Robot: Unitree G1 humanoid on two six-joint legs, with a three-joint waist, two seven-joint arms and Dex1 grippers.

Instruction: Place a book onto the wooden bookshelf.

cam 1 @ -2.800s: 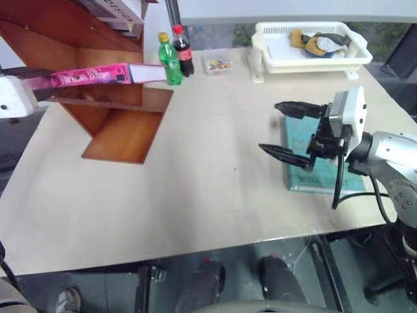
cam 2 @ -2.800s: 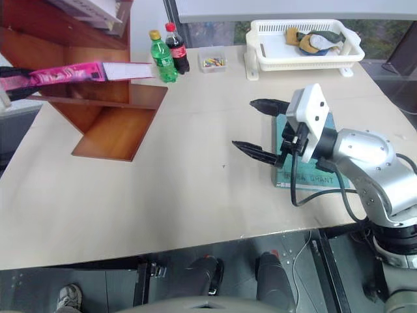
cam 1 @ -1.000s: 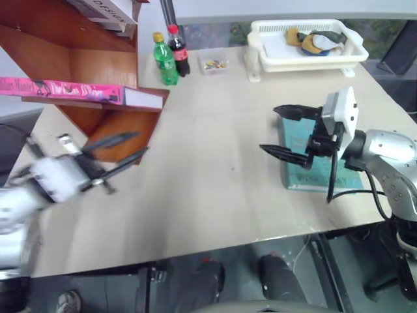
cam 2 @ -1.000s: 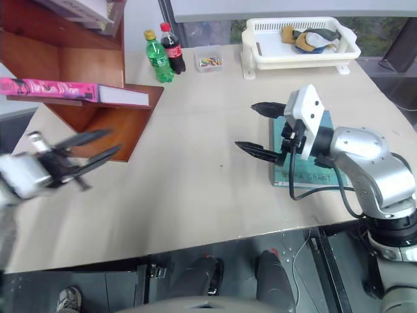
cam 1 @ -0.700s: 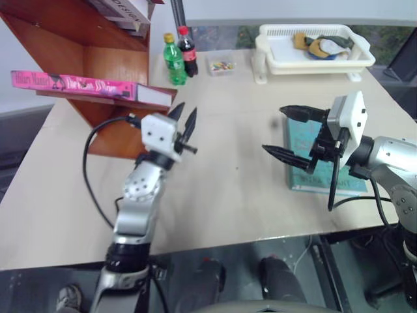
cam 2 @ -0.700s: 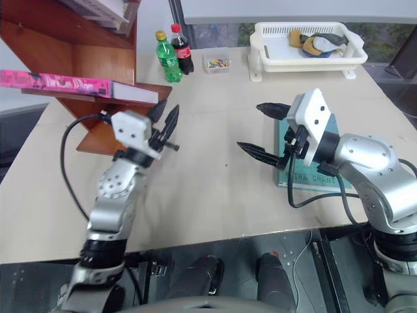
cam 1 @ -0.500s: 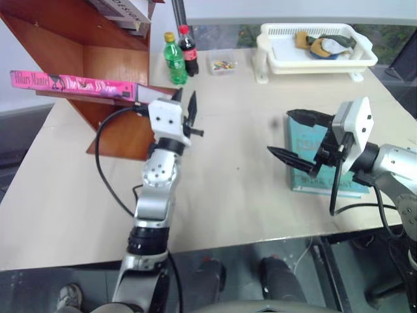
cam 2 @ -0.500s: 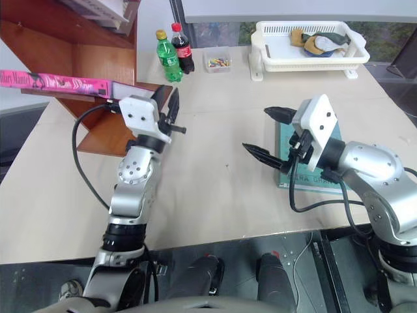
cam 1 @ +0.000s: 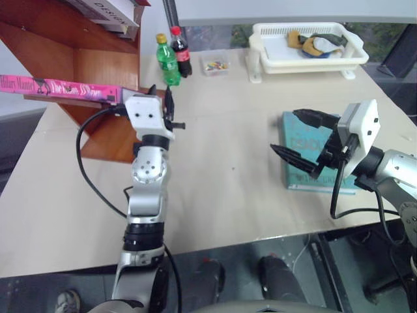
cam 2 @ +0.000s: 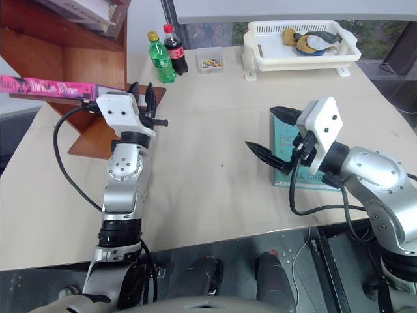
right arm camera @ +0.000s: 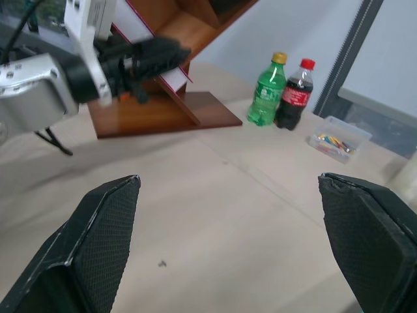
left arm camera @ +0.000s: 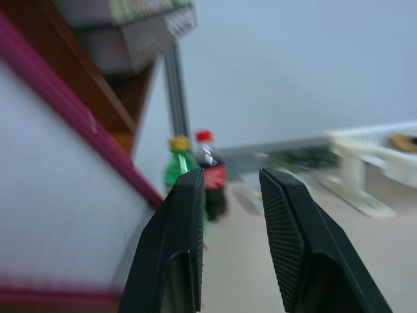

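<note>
On the far left of the beige tabletop (cam 1: 221,182) I see the big reddish-brown polished wooden bookshelf (cam 1: 85,68) with its slanted boards, and the large thin bright pink paperback book (cam 1: 62,88) lies flat on one of those boards, its lettered spine facing me and its white page edges pointing toward the table's middle. My left end effector (cam 1: 161,98) sits just beside that page-edge end of the book, its two black fingers drawn close together with nothing between them; from its wrist camera the white page block fills one side and I cannot tell whether a finger touches it. White books with dark lettering (cam 1: 107,12) lie on a higher board.

My right end effector (cam 1: 301,138) hovers over the right side of the tabletop with its fingers spread wide and empty, above the left part of a flat teal-green book (cam 1: 313,163) lying on the surface.

Behind the shelf's foot stand a green plastic bottle with a yellow cap (cam 1: 165,62) and a dark cola bottle with a red cap (cam 1: 179,52), touching or nearly so. Near them is a small clear plastic box of coloured bits (cam 1: 214,63), and further right a white slotted plastic basket (cam 1: 260,49) holding crumpled cloths.
</note>
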